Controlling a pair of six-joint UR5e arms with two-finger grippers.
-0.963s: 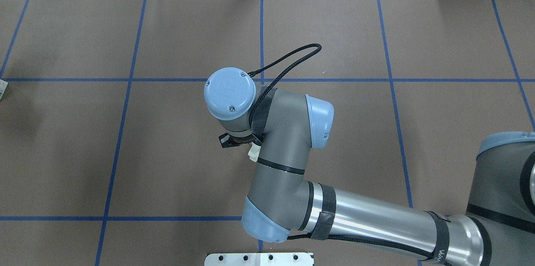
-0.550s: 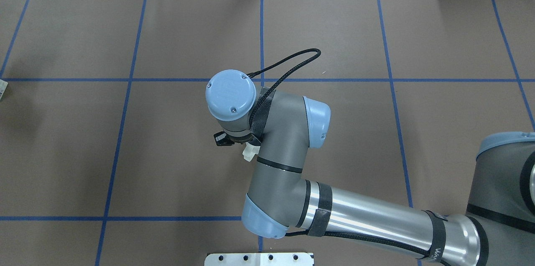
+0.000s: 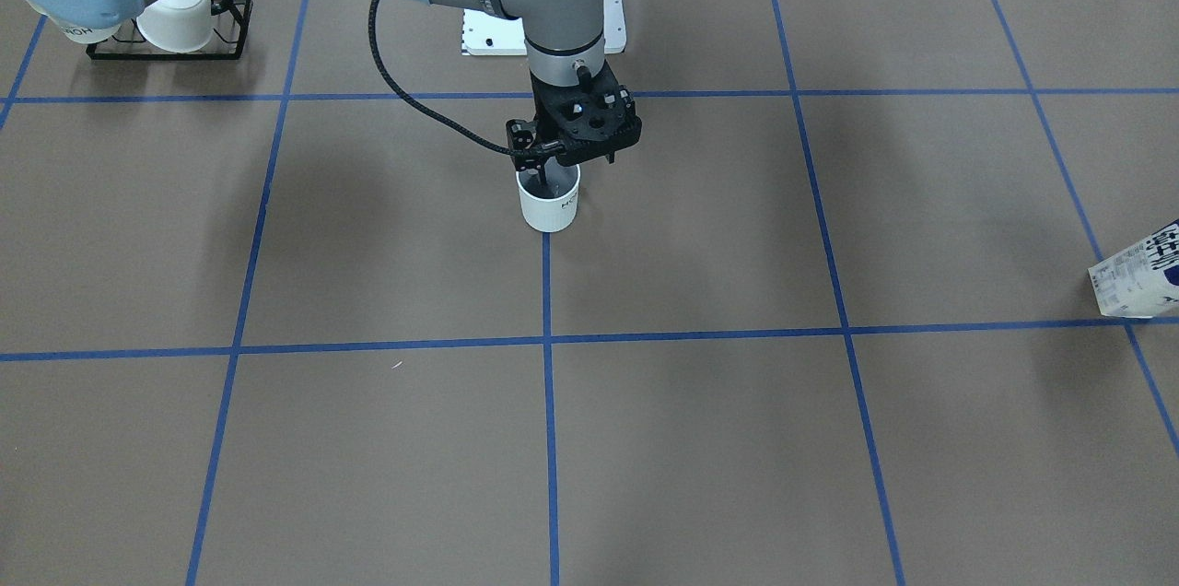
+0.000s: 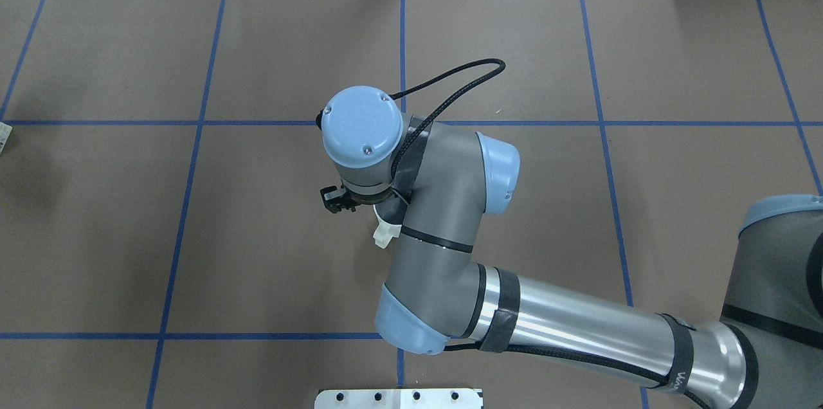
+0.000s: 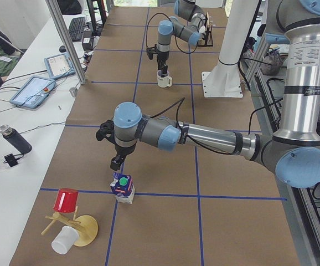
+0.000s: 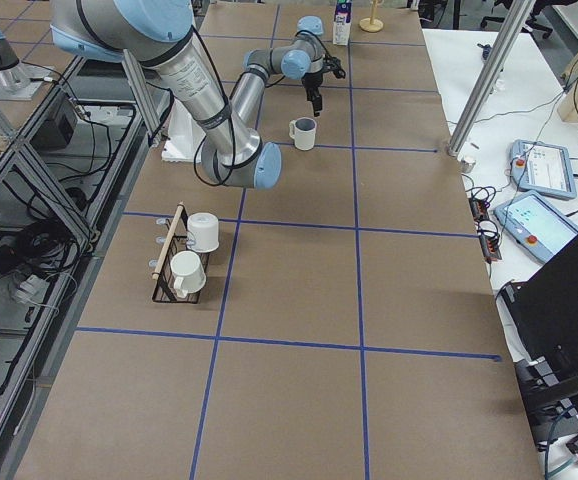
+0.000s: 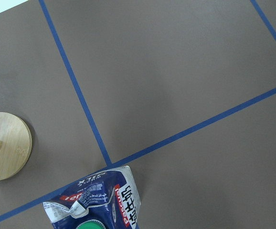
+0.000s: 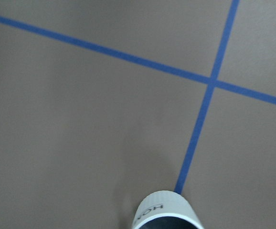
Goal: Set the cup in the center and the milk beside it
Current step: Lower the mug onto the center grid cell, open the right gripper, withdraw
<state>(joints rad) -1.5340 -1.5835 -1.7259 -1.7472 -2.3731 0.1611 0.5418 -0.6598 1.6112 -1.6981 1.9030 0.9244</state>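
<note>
Where views allowed, R gripper [image 3: 564,164] hung directly over cup [image 3: 549,204], tips at or just above rim; contact unclear, finger gap: cannot tell. Cup: white, upright on table [image 3: 737,457], base on central blue tape line [image 3: 547,402], at centre [image 3: 547,245]; handle twd robot. L gripper [image 5: 115,162]: poised just above milk [image 5: 123,187]; spread or closed: cannot tell. Milk: standing, green cap up, at a tape crossing near table end on robot's L, well apart from cup. Adj. items: wooden stand [image 5: 80,228] w/ red cup [image 5: 66,200] near milk; black rack [image 3: 170,47] w/ white cups near R arm's base.
</note>
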